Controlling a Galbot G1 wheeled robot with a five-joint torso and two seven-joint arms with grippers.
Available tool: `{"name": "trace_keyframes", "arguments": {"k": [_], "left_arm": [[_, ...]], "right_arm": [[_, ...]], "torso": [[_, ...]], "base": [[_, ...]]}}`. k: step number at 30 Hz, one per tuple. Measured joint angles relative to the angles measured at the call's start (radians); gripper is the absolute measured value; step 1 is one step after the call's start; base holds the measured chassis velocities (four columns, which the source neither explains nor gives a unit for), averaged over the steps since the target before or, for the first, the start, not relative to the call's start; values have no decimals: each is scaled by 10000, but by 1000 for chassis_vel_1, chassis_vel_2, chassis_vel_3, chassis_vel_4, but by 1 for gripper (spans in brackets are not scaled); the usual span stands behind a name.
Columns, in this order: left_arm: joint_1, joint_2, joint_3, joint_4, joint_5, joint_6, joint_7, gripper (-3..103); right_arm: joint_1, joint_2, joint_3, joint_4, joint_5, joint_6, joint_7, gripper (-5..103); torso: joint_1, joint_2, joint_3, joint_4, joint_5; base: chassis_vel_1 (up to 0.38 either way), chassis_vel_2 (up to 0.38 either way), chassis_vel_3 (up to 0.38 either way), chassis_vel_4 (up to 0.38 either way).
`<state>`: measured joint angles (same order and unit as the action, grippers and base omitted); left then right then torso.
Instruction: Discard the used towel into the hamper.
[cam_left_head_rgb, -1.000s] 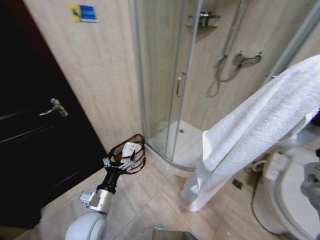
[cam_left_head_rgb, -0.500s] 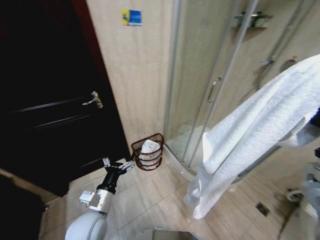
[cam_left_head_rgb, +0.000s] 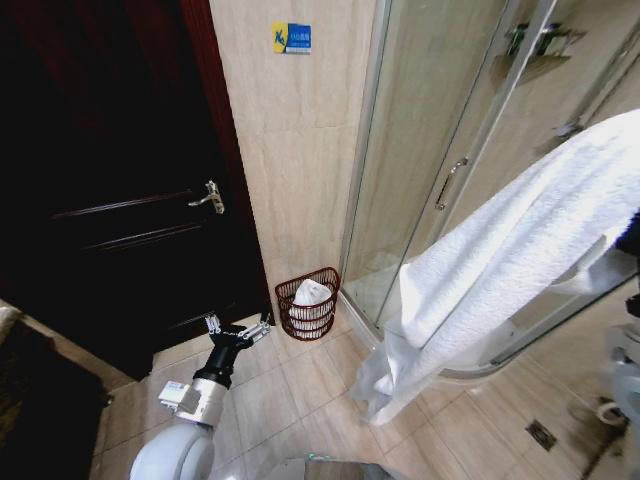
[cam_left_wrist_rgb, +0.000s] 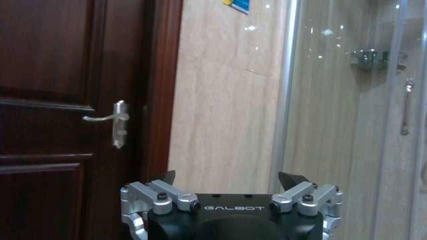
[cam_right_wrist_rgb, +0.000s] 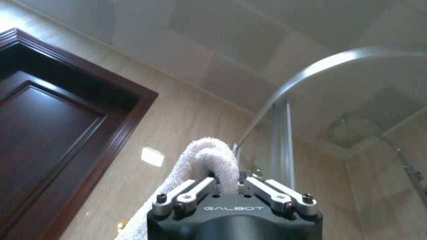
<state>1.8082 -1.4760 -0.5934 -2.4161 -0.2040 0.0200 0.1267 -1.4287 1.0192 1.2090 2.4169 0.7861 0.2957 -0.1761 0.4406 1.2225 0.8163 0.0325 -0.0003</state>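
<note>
- The white towel (cam_left_head_rgb: 500, 270) is hanging from the right gripper (cam_right_wrist_rgb: 227, 182), whose jaws are clenching its bunched end.
- The hamper (cam_left_head_rgb: 309, 304) is sitting on the floor between the door (cam_left_head_rgb: 110, 190) and the shower enclosure (cam_left_head_rgb: 440, 150).
- The left gripper (cam_left_head_rgb: 238, 327) is hovering at about door-handle height, jaws spread apart, grasping nothing.

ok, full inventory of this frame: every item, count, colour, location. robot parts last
towel: 1, white, hanging from high on the right down toward the floor, one end pinched in the right gripper
hamper: 1, dark red-brown wire, on the floor against the wall between door and shower, white cloth already inside
door: 1, dark brown, on the left, shut
door handle: 1, silver lever, on the door's right edge
sign: 1, blue and yellow, high on the beige tile wall
shower enclosure: 1, glass with silver frame, right of the hamper
left gripper: open, empty, at about door-handle height, short of the hamper
right gripper: shut on the towel, raised high
</note>
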Motion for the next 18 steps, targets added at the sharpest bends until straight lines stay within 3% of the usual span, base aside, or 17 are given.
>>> {"name": "trace_keyframes", "arguments": {"k": [10, 18], "left_arm": [[-1, 7, -3, 0, 1, 0, -1, 100], [0, -2, 2, 0, 0, 0, 1, 100]], "right_arm": [[-29, -22, -13, -116, 76, 53, 55, 5], [620, -230, -788, -799, 67, -55, 200, 5]], "torso": [[-8, -12, -9, -1, -3], [-11, -21, -11, -1, 9]], "base": [[164, 166, -161, -159], [-8, -13, 1, 18]]}}
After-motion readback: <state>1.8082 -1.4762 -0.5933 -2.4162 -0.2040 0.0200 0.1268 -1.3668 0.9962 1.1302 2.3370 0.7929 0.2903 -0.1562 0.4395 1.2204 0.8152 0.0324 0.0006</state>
